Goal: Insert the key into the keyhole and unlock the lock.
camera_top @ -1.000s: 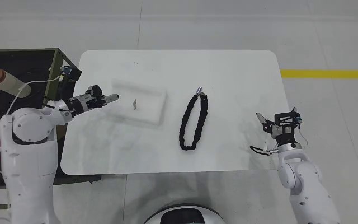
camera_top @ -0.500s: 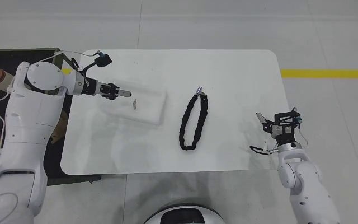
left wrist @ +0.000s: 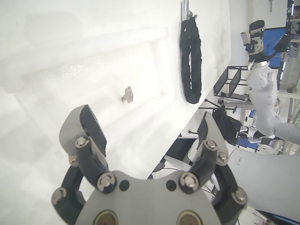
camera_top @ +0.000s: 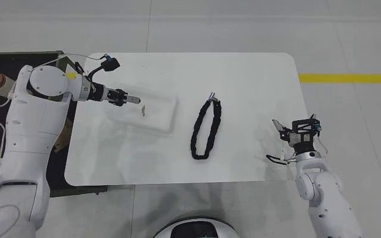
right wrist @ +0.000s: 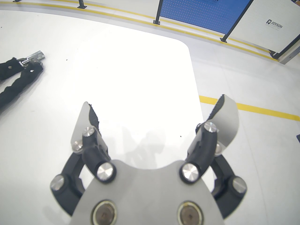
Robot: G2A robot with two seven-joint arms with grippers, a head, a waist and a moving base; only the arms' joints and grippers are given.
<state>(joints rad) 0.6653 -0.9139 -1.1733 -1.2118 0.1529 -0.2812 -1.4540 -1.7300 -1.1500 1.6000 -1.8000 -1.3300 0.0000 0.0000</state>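
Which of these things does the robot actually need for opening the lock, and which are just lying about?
For the job:
- key
- black chain lock with its silver barrel
- left gripper, open, close to the key
- right gripper, open, at the table's edge

Just there:
- white foam block under the key
- table
- dark rack beside the table
- yellow floor line

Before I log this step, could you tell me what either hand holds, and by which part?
Nothing is held. The left hand and right hand are open; the small silver metal key lies free.
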